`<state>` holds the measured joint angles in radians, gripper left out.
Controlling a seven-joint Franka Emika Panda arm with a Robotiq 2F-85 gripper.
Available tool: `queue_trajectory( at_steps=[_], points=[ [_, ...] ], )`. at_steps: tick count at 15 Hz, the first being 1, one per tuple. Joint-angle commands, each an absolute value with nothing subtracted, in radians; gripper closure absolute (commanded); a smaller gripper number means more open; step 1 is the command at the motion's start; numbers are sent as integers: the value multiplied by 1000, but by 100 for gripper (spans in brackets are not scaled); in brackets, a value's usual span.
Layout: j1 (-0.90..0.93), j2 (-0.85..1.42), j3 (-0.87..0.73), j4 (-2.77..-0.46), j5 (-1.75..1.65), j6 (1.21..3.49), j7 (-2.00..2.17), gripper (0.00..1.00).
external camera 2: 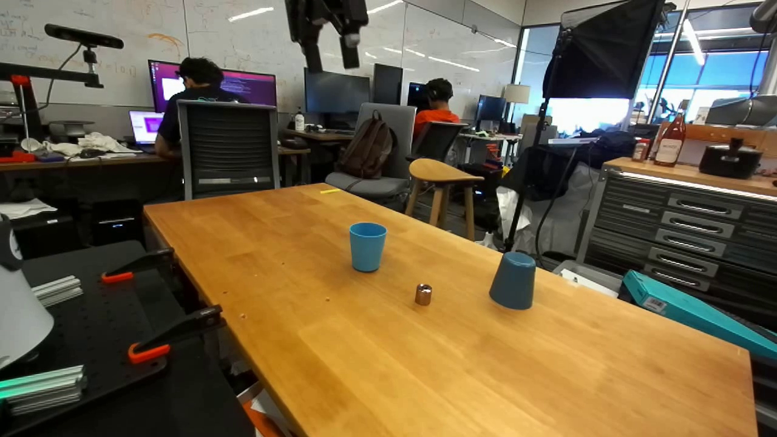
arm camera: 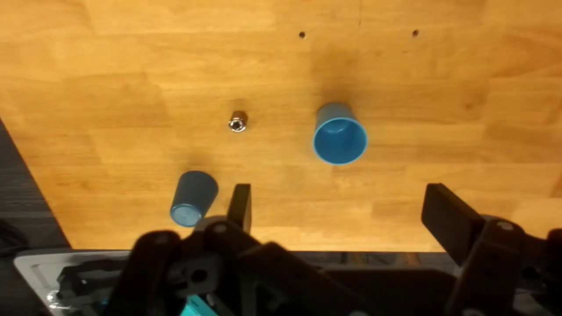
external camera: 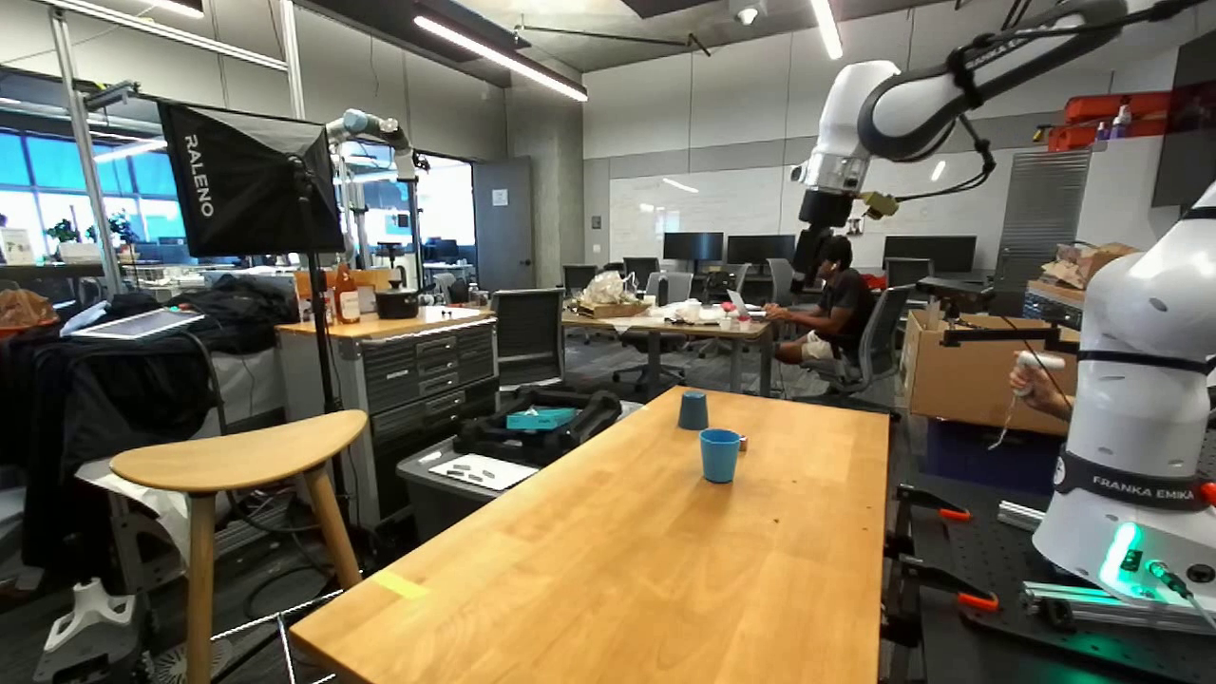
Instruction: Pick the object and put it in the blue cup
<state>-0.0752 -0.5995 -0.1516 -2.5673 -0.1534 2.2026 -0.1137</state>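
A light blue cup (external camera: 718, 458) stands upright, open end up, on the long wooden table (external camera: 608, 589). It also shows in an exterior view (external camera 2: 367, 247) and in the wrist view (arm camera: 340, 142), where its inside looks empty. A small shiny metal socket (external camera 2: 424, 294) stands on the table between this cup and a darker blue cup; it also shows in the wrist view (arm camera: 238, 122). In an exterior view the socket (external camera: 743, 443) is partly hidden behind the light blue cup. My gripper (external camera 2: 332, 65) is open and empty, high above the table; its fingers are wide apart in the wrist view (arm camera: 338, 193).
The darker blue cup (external camera 2: 513, 282) stands upside down near the table's edge; it also shows in the wrist view (arm camera: 193, 195). A grey bin (external camera: 427, 484) and a wooden stool (external camera: 242, 451) are beside the table. Clamps (external camera 2: 149, 352) sit along the robot's side.
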Motion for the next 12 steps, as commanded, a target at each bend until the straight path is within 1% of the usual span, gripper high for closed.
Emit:
queue_trajectory(
  at_steps=[1,6,12],
  points=[
    [-156,-338,-111,-2511,-221,2410,17,0],
    [-167,-10,-114,-2394,-225,2436,120,0],
    [-144,349,-167,-2123,-225,2493,242,0]
  ],
)
